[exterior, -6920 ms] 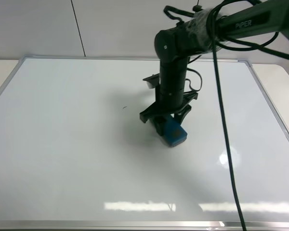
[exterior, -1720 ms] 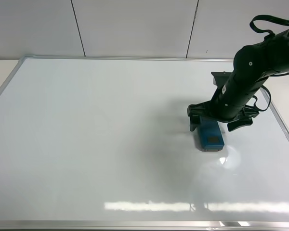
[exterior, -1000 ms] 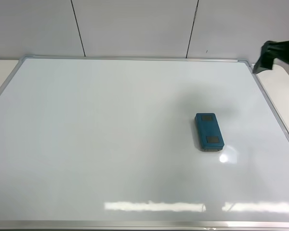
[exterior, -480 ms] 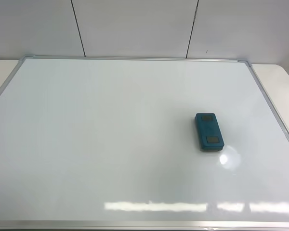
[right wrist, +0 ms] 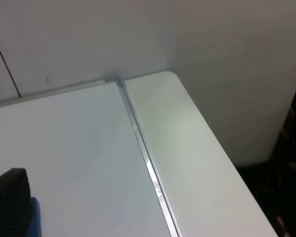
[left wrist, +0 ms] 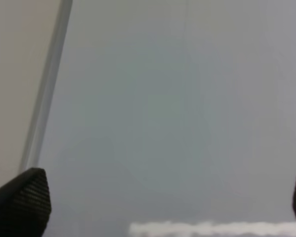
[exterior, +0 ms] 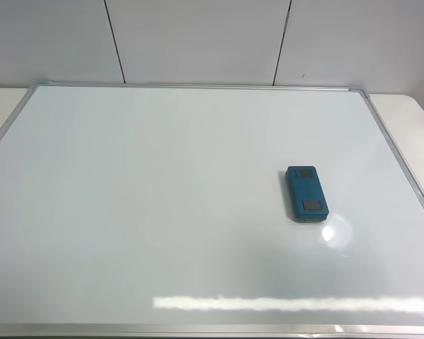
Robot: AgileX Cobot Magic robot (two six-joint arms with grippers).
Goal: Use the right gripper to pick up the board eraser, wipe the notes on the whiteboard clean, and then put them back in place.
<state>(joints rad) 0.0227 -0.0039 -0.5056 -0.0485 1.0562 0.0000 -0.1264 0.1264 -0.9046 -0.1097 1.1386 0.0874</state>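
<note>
Now the board eraser (exterior: 307, 193) is lying free on the right half of the whiteboard (exterior: 162, 212), no notes are showing, and the arm seen over it moments ago is gone from the high view, so the job is looking finished. Only the wrist views are showing claws: the left claw (left wrist: 158, 202) is standing spread, while the right claw (right wrist: 10, 200) is showing one finger beside a blue sliver of eraser, so I cannot tell its spread.

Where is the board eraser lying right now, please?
In the exterior high view, the board eraser lies flat on the whiteboard, right of centre, nearer its right frame edge.
</note>
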